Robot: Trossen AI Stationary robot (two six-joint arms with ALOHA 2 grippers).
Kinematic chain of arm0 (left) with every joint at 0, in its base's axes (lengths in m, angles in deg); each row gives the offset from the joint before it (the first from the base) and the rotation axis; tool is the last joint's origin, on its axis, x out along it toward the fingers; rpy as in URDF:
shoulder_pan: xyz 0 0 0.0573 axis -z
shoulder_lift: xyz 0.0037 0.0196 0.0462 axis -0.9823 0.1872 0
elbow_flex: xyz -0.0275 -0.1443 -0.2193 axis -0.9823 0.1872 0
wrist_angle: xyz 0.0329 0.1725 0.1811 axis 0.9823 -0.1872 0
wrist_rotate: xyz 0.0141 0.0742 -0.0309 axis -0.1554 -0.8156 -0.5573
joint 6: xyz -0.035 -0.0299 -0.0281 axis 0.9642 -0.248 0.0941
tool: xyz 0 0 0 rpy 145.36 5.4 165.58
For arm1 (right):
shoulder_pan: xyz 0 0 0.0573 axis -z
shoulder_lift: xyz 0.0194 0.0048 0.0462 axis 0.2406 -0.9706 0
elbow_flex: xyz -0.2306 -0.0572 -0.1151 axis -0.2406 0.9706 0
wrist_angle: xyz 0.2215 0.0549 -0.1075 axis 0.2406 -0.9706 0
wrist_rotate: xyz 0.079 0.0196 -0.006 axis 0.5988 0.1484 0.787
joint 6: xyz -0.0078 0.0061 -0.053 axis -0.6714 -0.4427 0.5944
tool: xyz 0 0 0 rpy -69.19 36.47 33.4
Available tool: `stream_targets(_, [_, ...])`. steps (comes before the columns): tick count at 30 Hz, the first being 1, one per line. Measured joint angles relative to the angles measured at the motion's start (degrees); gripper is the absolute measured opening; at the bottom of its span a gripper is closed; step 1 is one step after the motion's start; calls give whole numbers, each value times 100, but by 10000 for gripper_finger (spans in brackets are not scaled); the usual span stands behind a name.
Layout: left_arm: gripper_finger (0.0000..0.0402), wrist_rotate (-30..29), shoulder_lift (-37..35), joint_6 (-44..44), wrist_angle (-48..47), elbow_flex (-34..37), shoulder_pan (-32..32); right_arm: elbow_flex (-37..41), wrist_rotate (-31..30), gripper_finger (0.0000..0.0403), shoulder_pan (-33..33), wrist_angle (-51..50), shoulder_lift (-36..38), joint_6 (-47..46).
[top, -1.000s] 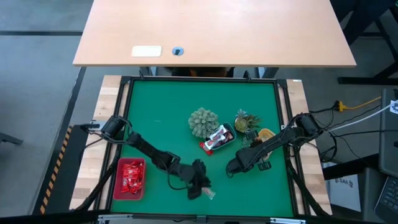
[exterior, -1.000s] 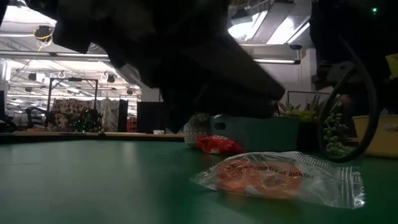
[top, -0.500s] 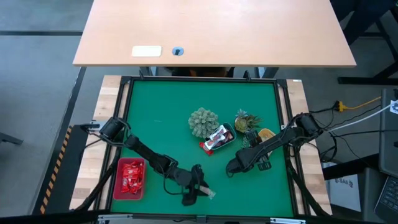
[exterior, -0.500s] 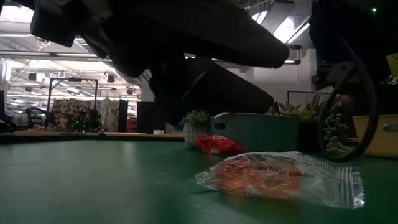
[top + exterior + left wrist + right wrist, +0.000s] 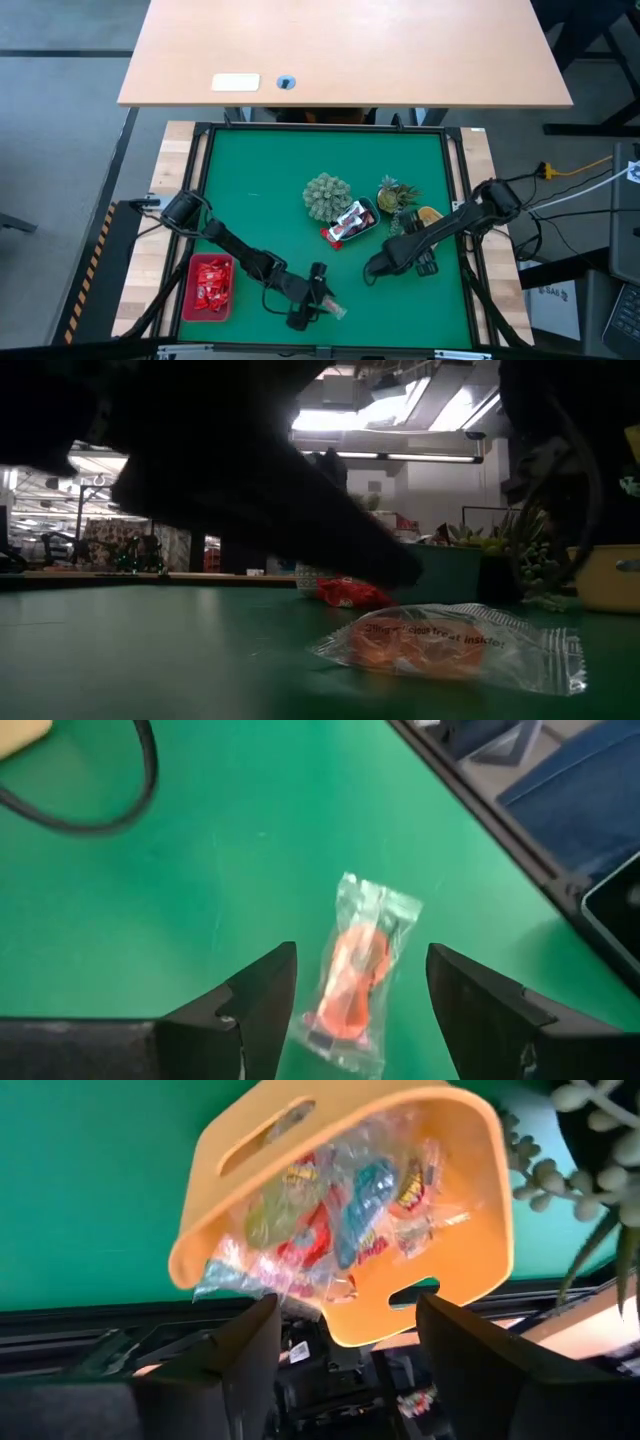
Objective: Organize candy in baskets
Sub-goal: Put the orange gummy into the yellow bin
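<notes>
A green mat [image 5: 270, 190] covers the bench; a pale desk [image 5: 340, 50] stands beyond. Both grippers' jaws are spread, holding nothing.

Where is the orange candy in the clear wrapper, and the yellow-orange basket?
orange candy in the clear wrapper [image 5: 352, 975]: left wrist view, on its orange middle.
yellow-orange basket [image 5: 215, 1215]: right wrist view, on its side wall.

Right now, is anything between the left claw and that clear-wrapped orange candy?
Nothing visible. The left gripper is open, and the candy lies flat on the green mat between its fingers, with only bare mat around it.
</notes>
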Motion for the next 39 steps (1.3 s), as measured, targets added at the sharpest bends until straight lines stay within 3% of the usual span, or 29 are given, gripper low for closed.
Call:
stream_targets(10, [212, -175, 184, -21, -269, 2, -39, -2, 136, 232, 0, -2, 929, -450])
stream_targets(17, [180, -336, 182, -21, -390, 0, -45, -2, 250, 232, 0, 224, 1376, -913])
stream_targets(28, [99, -397, 182, 16, -264, 2, -50, -2, 449, 232, 0, 2496, 1405, -932])
stream_targets(34, [73, -485, 182, 38, 532, 2, -85, -2, 447, 232, 0, 4092, 1405, -931])
stream_targets(39, [65, -939, 180, 32, 1158, 2, -147, -2, 529, 232, 0, 5123, 1405, -933])
